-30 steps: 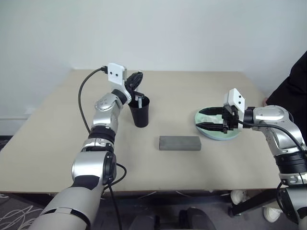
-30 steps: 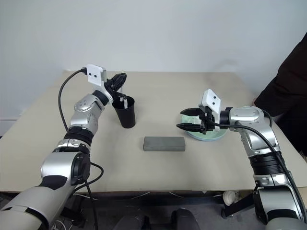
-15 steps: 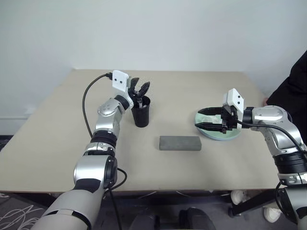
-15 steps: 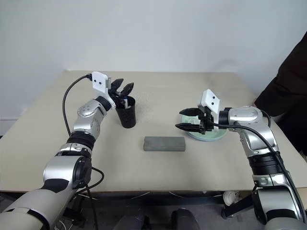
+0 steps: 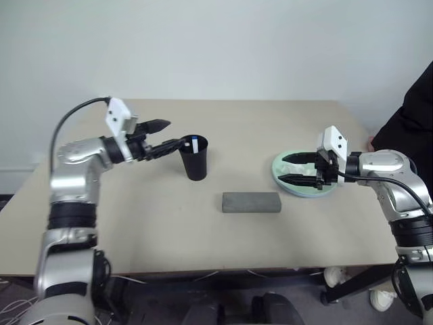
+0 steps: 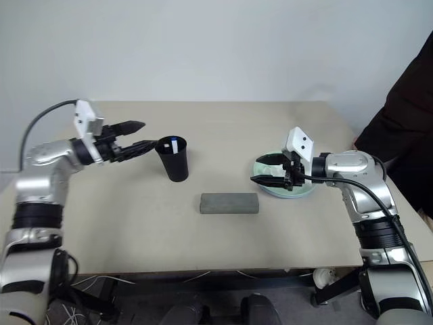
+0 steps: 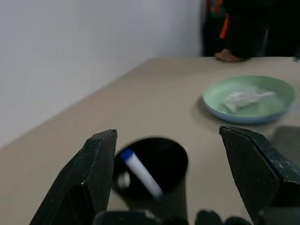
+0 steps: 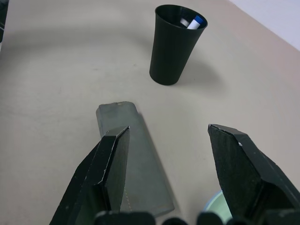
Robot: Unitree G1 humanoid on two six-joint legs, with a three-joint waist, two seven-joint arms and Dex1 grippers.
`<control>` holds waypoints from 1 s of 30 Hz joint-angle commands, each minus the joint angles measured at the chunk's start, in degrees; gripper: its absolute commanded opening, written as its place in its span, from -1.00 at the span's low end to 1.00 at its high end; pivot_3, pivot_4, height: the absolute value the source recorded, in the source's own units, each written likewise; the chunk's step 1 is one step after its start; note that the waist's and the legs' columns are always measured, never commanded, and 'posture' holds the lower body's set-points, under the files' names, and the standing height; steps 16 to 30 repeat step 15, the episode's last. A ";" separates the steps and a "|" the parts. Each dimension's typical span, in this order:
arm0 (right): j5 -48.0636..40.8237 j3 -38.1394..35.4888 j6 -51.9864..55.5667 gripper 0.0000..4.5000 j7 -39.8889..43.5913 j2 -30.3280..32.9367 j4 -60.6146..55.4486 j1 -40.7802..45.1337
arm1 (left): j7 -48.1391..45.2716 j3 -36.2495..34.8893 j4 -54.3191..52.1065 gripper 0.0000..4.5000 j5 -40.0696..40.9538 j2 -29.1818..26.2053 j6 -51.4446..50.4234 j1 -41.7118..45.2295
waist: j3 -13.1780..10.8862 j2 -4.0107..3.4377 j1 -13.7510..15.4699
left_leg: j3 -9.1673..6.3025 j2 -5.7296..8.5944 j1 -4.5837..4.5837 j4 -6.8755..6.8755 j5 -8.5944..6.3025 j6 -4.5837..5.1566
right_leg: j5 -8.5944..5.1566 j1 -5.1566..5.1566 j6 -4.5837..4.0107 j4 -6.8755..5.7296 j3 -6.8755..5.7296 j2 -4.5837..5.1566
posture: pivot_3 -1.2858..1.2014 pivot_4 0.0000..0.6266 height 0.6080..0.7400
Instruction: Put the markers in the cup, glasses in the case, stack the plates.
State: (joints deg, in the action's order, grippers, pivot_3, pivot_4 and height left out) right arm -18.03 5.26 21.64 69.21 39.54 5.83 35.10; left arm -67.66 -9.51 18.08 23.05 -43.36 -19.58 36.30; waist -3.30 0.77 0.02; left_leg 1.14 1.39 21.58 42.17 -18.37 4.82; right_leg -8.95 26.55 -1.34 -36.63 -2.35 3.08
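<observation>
The black cup (image 5: 195,160) stands left of centre on the table, with the markers inside it. A blue-ended marker (image 7: 139,170) leans in it, and a second white end (image 8: 184,21) shows beside it. My left gripper (image 5: 174,133) is open and empty, level with the cup's rim and just to its left. The grey case (image 5: 251,202) lies shut in the middle. At the right a mint green plate (image 5: 326,189) rests on a light blue one, with a white tissue (image 7: 246,97) in it. Over the plates' left edge my right gripper (image 5: 281,168) hovers open and empty. The glasses are out of view.
A person in dark clothing (image 5: 418,115) stands past the table's right edge, a hand (image 5: 371,143) resting near the far right corner. The table (image 5: 135,217) is bare at the left and along the front.
My left gripper opened over the cup, dropped the blue-ended marker in, then drew back to the left. The right arm has not moved.
</observation>
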 commanded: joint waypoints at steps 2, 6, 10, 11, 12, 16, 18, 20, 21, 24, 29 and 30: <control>-1.06 -1.86 0.32 0.28 -0.44 0.81 -2.25 -0.25 | -1.72 -8.05 -12.15 0.64 8.84 -6.96 -12.12 -8.67 | -0.01 -0.01 -0.04 | 0.00 0.00 -0.02 0.00 0.00 0.00 | -0.02 -0.01 0.03 0.00 0.02 0.01 | 0.03 -1.00 0.52; -2.35 -1.71 3.73 0.28 -2.20 -0.26 -5.84 -0.97 | 1.34 -18.06 -17.96 0.64 15.63 -8.89 -21.01 -18.97 | -0.04 -0.07 -0.06 | 0.00 -0.02 -0.06 -0.02 -0.02 -0.07 | -0.05 0.00 0.06 -0.02 0.02 -0.01 | 0.03 -1.00 0.52; -3.51 -0.97 8.31 0.28 -4.48 -1.89 -9.13 -0.83 | 4.08 -26.22 -23.87 0.64 16.73 -6.78 -19.60 -30.05 | -0.06 -0.10 -0.05 | 0.00 -0.04 -0.08 -0.08 -0.03 -0.39 | -0.05 0.02 0.05 -0.05 0.02 -0.02 | 0.03 -1.00 0.52; -4.08 -1.12 8.66 0.28 -4.08 -1.82 -9.47 -1.20 | 5.81 -27.91 -26.33 0.64 17.81 -5.16 -20.60 -33.11 | -0.07 -0.11 -0.02 | 0.00 -0.04 -0.12 -0.11 -0.02 -0.41 | -0.05 0.00 0.05 -0.05 0.03 0.00 | 0.03 -1.00 0.52; -4.41 -0.87 9.24 0.28 -4.39 -2.30 -10.18 -1.56 | 6.57 -29.31 -27.18 0.64 18.35 -4.01 -20.74 -35.61 | -0.08 -0.12 0.16 | 0.00 -0.04 -0.12 -0.11 0.00 -0.45 | -0.05 -0.02 0.04 -0.03 0.01 0.00 | 0.03 -1.00 0.52; -4.83 -0.22 10.48 0.28 -5.06 -3.37 -11.39 -2.02 | 8.43 -31.76 -29.86 0.64 17.78 -1.64 -19.44 -42.48 | -0.10 -0.18 0.27 | -0.01 -0.03 -0.19 -0.13 0.00 -0.46 | -0.06 -0.11 0.03 -0.01 -0.03 0.05 | 0.03 -1.00 0.52; -4.83 -0.22 10.48 0.28 -5.06 -3.37 -11.39 -2.02 | 8.43 -31.76 -29.86 0.64 17.78 -1.64 -19.44 -42.48 | -0.10 -0.18 0.27 | -0.01 -0.03 -0.19 -0.13 0.00 -0.46 | -0.06 -0.11 0.03 -0.01 -0.03 0.05 | 0.03 -1.00 0.52; -4.83 -0.22 10.48 0.28 -5.06 -3.37 -11.39 -2.02 | 8.43 -31.76 -29.86 0.64 17.78 -1.64 -19.44 -42.48 | -0.10 -0.18 0.27 | -0.01 -0.03 -0.19 -0.13 0.00 -0.46 | -0.06 -0.11 0.03 -0.01 -0.03 0.05 | 0.03 -1.00 0.52; -4.83 -0.22 10.48 0.28 -5.06 -3.37 -11.39 -2.02 | 8.43 -31.76 -29.86 0.64 17.78 -1.64 -19.44 -42.48 | -0.10 -0.18 0.27 | -0.01 -0.03 -0.19 -0.13 0.00 -0.46 | -0.06 -0.11 0.03 -0.01 -0.03 0.05 | 0.03 -1.00 0.52; -4.83 -0.22 10.48 0.28 -5.06 -3.37 -11.39 -2.02 | 8.43 -31.76 -29.86 0.64 17.78 -1.64 -19.44 -42.48 | -0.10 -0.18 0.27 | -0.01 -0.03 -0.19 -0.13 0.00 -0.46 | -0.06 -0.11 0.03 -0.01 -0.03 0.05 | 0.03 -1.00 0.52; -4.83 -0.22 10.48 0.28 -5.06 -3.37 -11.39 -2.02 | 8.43 -31.76 -29.86 0.64 17.78 -1.64 -19.44 -42.48 | -0.10 -0.18 0.27 | -0.01 -0.03 -0.19 -0.13 0.00 -0.46 | -0.06 -0.11 0.03 -0.01 -0.03 0.05 | 0.03 -1.00 0.52; -4.83 -0.22 10.48 0.28 -5.06 -3.37 -11.39 -2.02 | 8.43 -31.76 -29.86 0.64 17.78 -1.64 -19.44 -42.48 | -0.10 -0.18 0.27 | -0.01 -0.03 -0.19 -0.13 0.00 -0.46 | -0.06 -0.11 0.03 -0.01 -0.03 0.05 | 0.03 -1.00 0.52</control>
